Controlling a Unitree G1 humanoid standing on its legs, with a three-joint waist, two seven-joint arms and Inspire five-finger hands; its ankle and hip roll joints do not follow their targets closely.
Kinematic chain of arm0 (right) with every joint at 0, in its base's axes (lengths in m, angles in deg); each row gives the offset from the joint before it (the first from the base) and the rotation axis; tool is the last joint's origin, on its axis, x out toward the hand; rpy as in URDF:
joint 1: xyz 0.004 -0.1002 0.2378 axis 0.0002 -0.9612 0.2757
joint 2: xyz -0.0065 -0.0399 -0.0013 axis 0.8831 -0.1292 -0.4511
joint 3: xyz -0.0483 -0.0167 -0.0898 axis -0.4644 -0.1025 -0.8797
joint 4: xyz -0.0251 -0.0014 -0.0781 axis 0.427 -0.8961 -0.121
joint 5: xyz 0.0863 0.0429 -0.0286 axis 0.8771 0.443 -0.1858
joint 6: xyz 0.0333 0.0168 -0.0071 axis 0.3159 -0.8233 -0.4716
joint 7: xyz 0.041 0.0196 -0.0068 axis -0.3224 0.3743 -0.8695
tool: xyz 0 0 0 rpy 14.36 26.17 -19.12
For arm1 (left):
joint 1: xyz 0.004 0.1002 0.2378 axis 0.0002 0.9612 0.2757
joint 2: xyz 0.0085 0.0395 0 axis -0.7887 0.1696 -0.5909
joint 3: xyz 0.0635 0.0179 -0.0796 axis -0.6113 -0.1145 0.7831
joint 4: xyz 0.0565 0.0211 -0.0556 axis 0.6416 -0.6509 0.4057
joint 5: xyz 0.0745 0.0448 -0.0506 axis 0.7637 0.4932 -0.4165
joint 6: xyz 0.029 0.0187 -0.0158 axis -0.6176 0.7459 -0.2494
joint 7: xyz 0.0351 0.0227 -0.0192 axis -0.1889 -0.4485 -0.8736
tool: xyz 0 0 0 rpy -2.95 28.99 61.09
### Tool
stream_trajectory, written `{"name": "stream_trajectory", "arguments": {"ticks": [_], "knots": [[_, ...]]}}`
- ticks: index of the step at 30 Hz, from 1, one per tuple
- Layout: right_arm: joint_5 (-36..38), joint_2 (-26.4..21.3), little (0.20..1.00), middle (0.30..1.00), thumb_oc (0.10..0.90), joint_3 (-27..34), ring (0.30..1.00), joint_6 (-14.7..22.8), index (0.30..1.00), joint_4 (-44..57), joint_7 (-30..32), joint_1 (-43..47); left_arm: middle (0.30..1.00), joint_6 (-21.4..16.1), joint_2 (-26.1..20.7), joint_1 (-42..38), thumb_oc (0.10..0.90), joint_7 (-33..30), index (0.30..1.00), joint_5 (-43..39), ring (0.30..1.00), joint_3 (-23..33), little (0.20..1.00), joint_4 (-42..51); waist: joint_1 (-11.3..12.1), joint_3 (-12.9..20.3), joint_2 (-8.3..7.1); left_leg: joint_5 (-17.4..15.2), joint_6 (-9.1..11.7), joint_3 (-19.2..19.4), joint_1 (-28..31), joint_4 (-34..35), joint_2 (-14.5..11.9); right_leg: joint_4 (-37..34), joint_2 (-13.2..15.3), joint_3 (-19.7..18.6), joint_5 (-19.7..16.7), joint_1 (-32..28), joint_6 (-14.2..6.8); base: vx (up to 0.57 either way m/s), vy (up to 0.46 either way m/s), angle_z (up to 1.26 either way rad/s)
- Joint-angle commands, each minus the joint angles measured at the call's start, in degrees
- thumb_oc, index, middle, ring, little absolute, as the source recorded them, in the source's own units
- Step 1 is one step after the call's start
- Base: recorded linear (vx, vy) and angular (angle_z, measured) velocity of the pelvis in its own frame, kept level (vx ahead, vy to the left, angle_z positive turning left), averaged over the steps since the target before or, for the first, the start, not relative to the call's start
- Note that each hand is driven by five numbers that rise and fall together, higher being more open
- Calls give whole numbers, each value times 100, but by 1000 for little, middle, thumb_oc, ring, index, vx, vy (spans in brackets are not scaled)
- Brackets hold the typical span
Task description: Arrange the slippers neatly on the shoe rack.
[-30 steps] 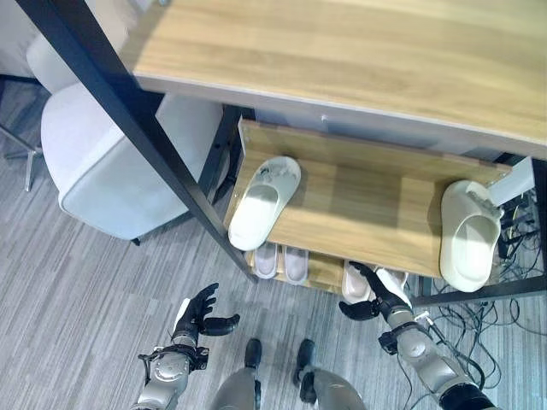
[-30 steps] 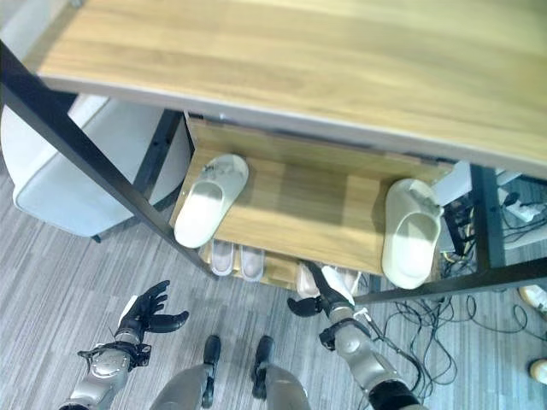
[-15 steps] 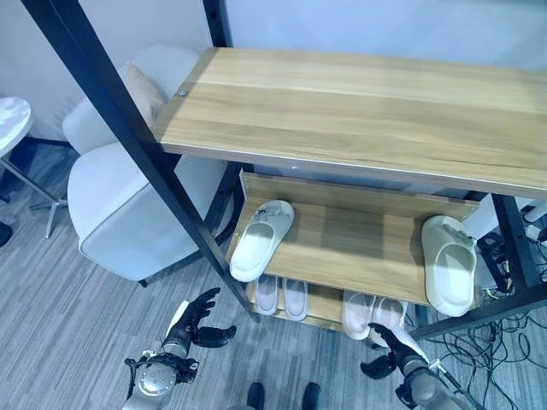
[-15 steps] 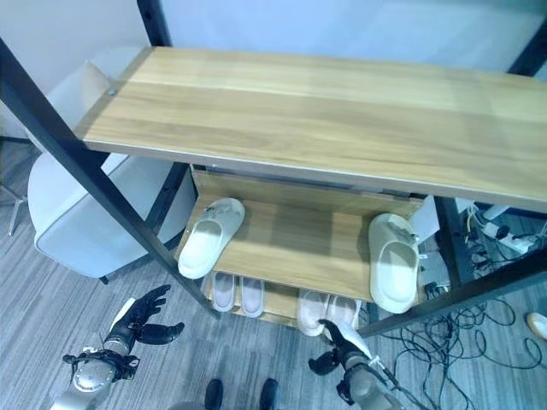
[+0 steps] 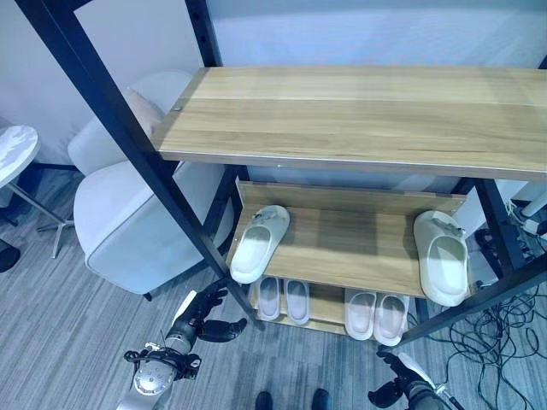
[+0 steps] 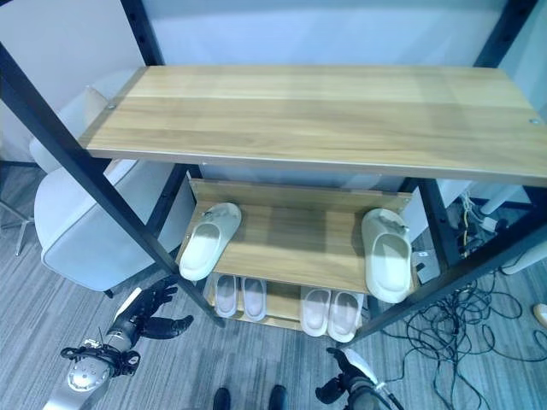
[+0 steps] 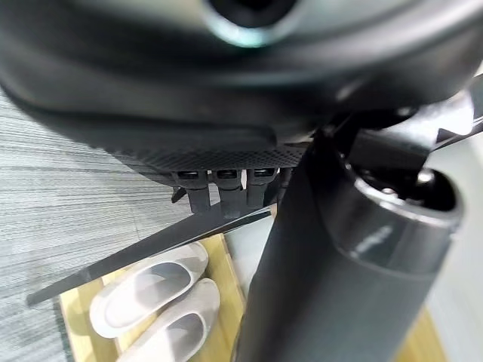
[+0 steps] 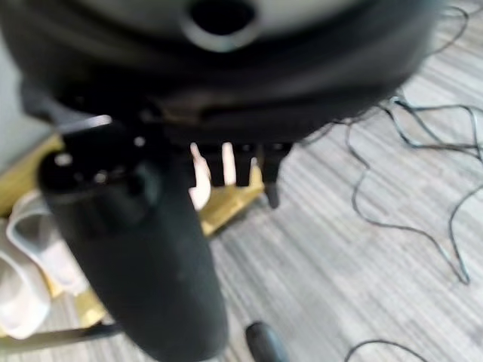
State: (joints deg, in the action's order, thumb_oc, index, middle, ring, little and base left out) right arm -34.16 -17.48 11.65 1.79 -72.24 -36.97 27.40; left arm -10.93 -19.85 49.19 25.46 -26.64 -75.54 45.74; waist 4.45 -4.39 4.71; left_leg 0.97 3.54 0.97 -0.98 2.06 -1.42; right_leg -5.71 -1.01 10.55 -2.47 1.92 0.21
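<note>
The wooden shoe rack (image 5: pixel 359 213) has a middle shelf with two cream slippers: one (image 5: pixel 259 243) lies slanted at the left end, the other (image 5: pixel 442 256) sits at the right end and overhangs the front edge. On the bottom shelf two pale pairs stand side by side, one pair (image 5: pixel 283 299) to the left and one pair (image 5: pixel 376 314) to the right. My left hand (image 5: pixel 201 316) hovers above the floor in front of the rack's left post, open and holding nothing. Low over the floor before the rack's right side, my right hand (image 6: pixel 346 389) is open and holds nothing.
A wide wooden top board (image 5: pixel 359 111) covers the rack, carried by black slanted posts (image 5: pixel 137 145). A white armchair (image 5: pixel 128 222) stands at the left, with a small round table (image 5: pixel 13 149) beyond it. Loose cables (image 5: pixel 504 342) spread over the grey floor at the right.
The whole picture has shifted as the camera rose and drew back. My right hand has pulled away from the bottom shelf's right pair and dropped lower. The slippers have not moved.
</note>
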Motion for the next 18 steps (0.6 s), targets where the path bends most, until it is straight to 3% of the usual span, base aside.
{"name": "stream_trajectory", "arguments": {"ticks": [1,12,18], "knots": [[-162,19,900,900,800,0,900,104,900,254,94,5,900,-514,-266,-174,800,1,900,-378,900,527,900,661,32,317,-349,449,100,-40,-385,294,296,71,199,97,270,-141,-713,60,-15,-1],[-174,98,900,900,800,18,900,77,900,295,116,-95,900,-525,-83,-184,800,-128,900,-424,900,821,900,1134,34,411,-381,314,100,-26,-179,294,271,71,243,136,321,-324,-748,11,-1,0],[-220,175,900,900,800,-23,900,37,900,212,68,-120,900,-568,-67,-181,800,46,900,-933,900,1003,900,1687,28,460,-352,285,104,-8,-147,294,268,71,263,137,322,-343,-756,0,0,0]]}}
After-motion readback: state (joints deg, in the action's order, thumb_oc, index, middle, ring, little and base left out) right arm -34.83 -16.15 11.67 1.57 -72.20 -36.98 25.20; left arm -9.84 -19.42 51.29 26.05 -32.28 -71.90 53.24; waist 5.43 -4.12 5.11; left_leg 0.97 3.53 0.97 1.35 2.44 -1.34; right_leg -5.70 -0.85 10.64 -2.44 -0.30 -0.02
